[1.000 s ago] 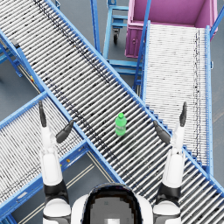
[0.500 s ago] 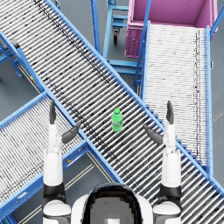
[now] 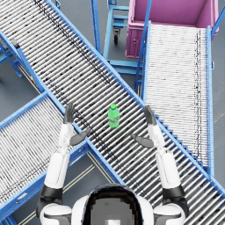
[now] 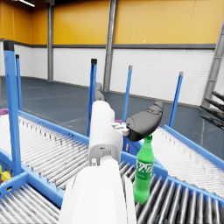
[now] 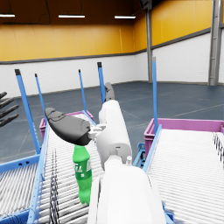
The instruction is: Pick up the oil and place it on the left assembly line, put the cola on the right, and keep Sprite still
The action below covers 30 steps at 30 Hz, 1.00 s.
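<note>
Sprite bottle (image 3: 114,116) stands upright on the middle roller conveyor (image 3: 66,66), between left robot hand (image 3: 70,126) and right robot hand (image 3: 147,129), both spread wide and empty. That's the leave-alone one, so I'd just keep hands off.

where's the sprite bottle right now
In the head view the Sprite bottle stands upright on the central diagonal conveyor, between the left robot hand and the right robot hand, touched by neither.

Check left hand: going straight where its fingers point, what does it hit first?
Nothing close: the left hand points over the conveyor rollers, passing beside the Sprite bottle. A blue post lies ahead; depth unclear.
</note>
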Tool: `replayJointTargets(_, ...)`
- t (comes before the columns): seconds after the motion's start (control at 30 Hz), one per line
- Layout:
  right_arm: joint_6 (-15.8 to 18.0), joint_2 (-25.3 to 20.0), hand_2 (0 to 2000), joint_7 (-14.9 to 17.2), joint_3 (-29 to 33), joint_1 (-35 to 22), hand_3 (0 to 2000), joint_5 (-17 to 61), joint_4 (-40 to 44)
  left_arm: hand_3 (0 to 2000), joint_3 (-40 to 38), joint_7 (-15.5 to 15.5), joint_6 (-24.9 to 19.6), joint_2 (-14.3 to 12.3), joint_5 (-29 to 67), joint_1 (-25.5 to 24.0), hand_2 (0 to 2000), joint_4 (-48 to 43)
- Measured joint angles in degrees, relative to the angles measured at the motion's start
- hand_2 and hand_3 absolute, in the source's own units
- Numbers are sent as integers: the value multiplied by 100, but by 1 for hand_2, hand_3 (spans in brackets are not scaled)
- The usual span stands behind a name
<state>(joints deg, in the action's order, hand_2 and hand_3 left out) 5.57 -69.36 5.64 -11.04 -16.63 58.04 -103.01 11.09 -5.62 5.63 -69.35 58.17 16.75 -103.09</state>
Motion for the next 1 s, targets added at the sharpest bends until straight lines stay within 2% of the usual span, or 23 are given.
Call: replayJointTargets(1.0, 15, 22, 0, 15, -55, 5, 0, -75, 10, 0, 50, -15, 15, 21, -88, -17, 0, 18)
